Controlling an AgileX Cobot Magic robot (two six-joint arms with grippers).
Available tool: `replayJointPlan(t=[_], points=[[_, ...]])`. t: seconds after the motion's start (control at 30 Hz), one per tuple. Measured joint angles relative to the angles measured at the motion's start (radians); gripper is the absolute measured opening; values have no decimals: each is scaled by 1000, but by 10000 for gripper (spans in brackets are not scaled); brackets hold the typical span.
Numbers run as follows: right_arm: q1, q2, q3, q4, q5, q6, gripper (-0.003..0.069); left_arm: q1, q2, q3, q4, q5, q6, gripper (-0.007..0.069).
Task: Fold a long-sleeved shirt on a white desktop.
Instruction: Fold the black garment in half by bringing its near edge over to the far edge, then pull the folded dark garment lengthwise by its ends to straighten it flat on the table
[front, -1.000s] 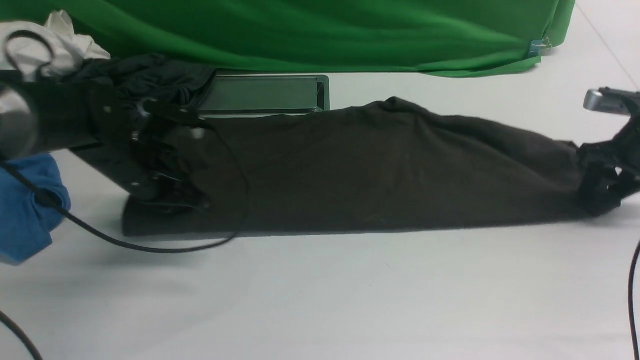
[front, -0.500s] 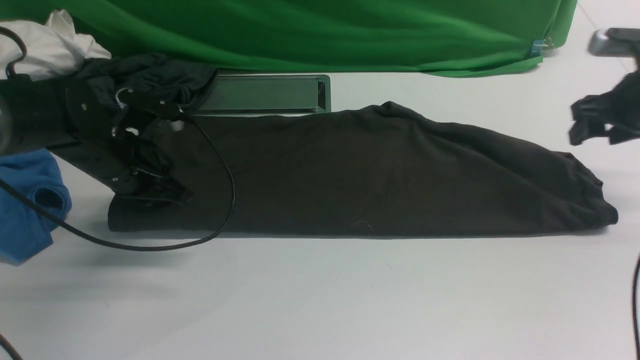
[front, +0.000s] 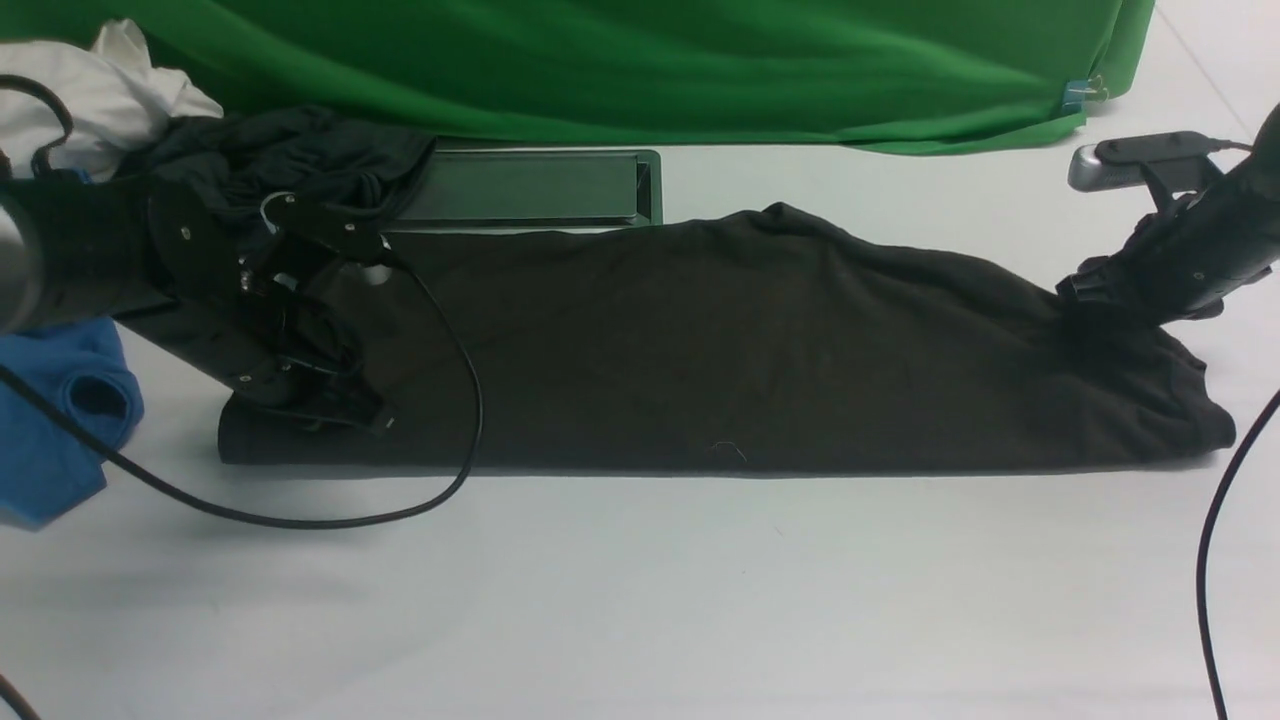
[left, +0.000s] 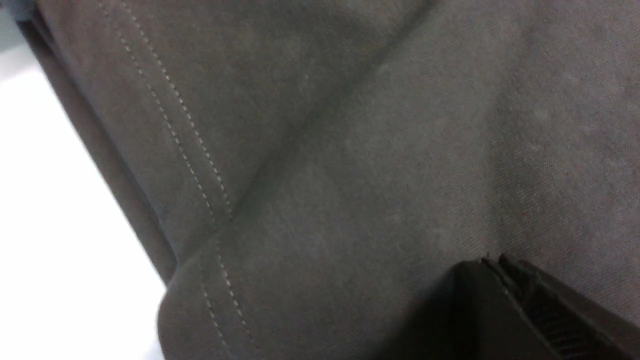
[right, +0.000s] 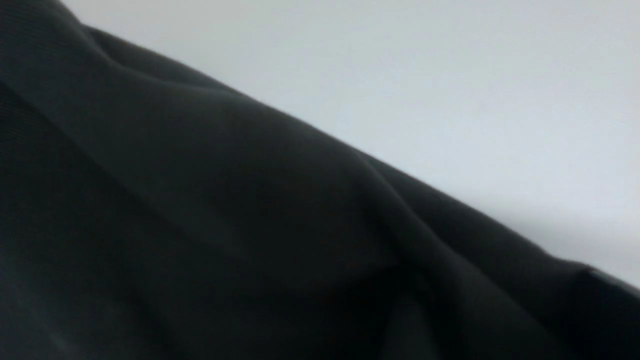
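Frontally, we see the long-sleeved shirt, black-brown and folded into a long band, lying on the white desktop from 9 to 3 o'clock. Our left gripper rests closed on its 9 o'clock end. Our right gripper meets the 3 o'clock end, and we cannot tell how its jaws stand. Only our left wrist view shows double hem stitching near the closed fingertips. Our right wrist view shows only dark cloth against white desktop.
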Motion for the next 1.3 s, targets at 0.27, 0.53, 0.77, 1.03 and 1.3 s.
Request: replayJointPlan(t=[0.27, 0.53, 0.77, 1.03, 1.3], points=[[0, -23, 0, 0, 32, -9, 94, 0, 1, 3, -3, -6, 26, 18], [0, -68, 0, -2, -12, -29, 44, 0, 1, 5, -3, -11, 28, 18], [1, -52, 0, -23, -101, -29, 96, 0, 1, 5, -4, -13, 28, 18], [-12, -67, 0, -147, -66, 105, 463, -4, -34, 13, -12, -5, 28, 18], [-99, -87, 0, -52, 136, 197, 615, -174, -279, 17, -46, -18, 28, 18]])
